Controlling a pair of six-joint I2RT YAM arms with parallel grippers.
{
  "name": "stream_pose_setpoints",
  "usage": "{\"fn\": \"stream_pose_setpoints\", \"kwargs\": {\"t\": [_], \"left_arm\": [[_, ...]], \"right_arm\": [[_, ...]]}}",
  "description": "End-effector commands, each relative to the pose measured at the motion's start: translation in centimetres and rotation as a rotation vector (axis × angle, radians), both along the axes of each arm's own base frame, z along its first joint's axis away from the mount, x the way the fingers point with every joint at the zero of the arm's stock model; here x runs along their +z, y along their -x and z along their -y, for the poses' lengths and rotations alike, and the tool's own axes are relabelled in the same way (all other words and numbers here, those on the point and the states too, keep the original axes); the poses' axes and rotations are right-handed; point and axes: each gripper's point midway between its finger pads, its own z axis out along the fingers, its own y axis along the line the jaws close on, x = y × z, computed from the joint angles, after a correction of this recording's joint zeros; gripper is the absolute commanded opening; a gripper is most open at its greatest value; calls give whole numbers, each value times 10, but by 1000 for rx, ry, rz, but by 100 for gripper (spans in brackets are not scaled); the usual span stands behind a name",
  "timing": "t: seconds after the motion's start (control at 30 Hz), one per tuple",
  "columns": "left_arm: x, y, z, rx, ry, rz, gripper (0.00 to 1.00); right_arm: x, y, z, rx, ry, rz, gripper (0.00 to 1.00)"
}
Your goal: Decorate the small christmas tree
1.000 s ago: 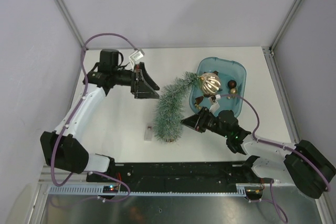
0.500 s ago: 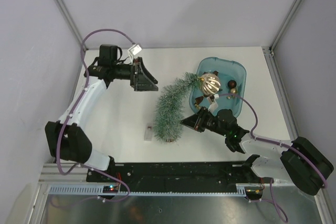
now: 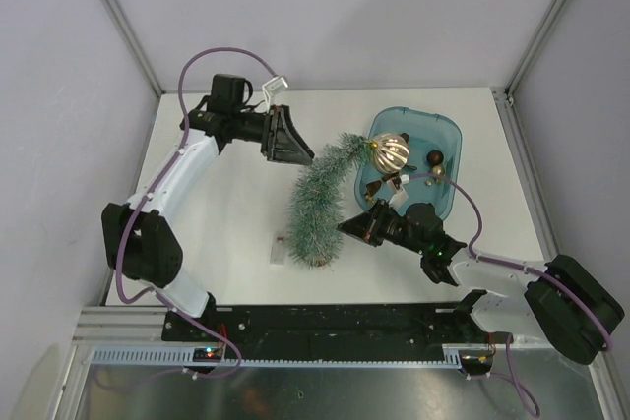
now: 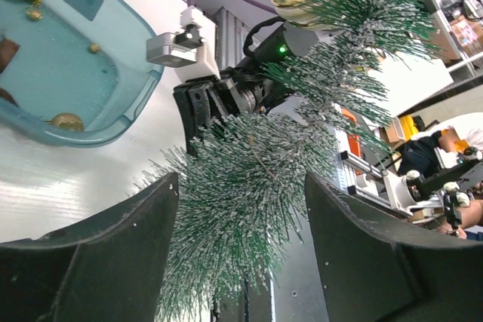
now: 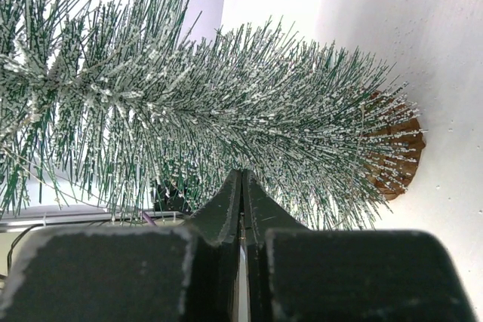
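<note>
The small christmas tree stands curved on the table, with its wooden base near me and its tip by the blue tray. A ribbed gold ornament sits at the tip. My right gripper is shut, its tips in the bristles on the tree's right side. In the right wrist view the tree and its base fill the frame. I cannot tell whether anything is pinched. My left gripper is open, just left of the tree's upper part. The tree shows ahead between its fingers.
The tray holds a dark ball, a small gold ball and a brown piece. A small pale piece lies on the table left of the tree's base. Frame posts and walls close in the back and sides.
My left gripper has swung right and slightly toward the back, up to the tree's upper part. The right gripper and tree have barely moved.
</note>
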Motion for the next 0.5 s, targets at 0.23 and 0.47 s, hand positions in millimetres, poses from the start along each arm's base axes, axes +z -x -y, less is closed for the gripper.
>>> {"fn": "stream_pose_setpoints", "kwargs": {"t": [0.23,0.47], "left_arm": [[20,23,2,-94,66,-9,36],[24,28,-1,-71,58,29,1]], "right_arm": [[19,-6,-6,11,-28,56,0],[19,-10,-3,2,-15,66,0]]}}
